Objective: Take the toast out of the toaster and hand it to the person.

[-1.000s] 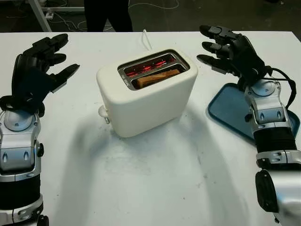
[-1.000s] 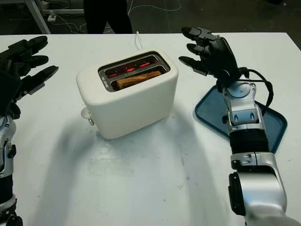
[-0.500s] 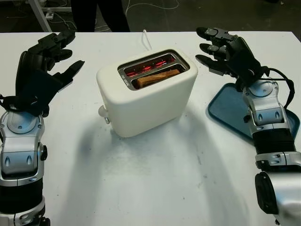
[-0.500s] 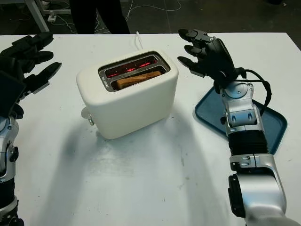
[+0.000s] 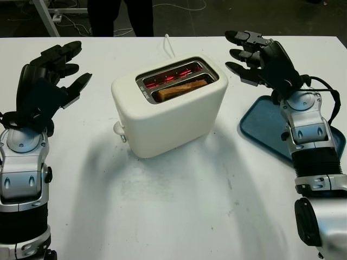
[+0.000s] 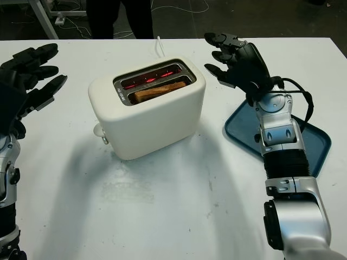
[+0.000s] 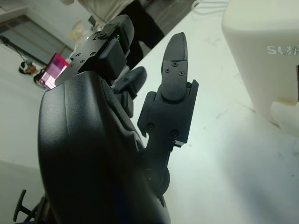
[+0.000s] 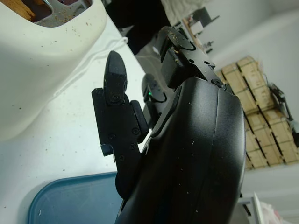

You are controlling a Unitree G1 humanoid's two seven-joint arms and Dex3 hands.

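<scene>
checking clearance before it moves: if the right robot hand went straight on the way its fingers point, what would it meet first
Probably the toaster: the open right robot hand points across at its upper side, though it may pass just behind.

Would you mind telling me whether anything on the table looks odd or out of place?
The toaster sits askew on the table, and its empty rear slot glows red while the toast sits low in the front slot. Crumbs speckle its top. Both hands, left and right, are open.

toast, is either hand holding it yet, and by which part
Nothing is held. The toast sits in the toaster; the left hand and right hand are open in the air on either side of it.
</scene>
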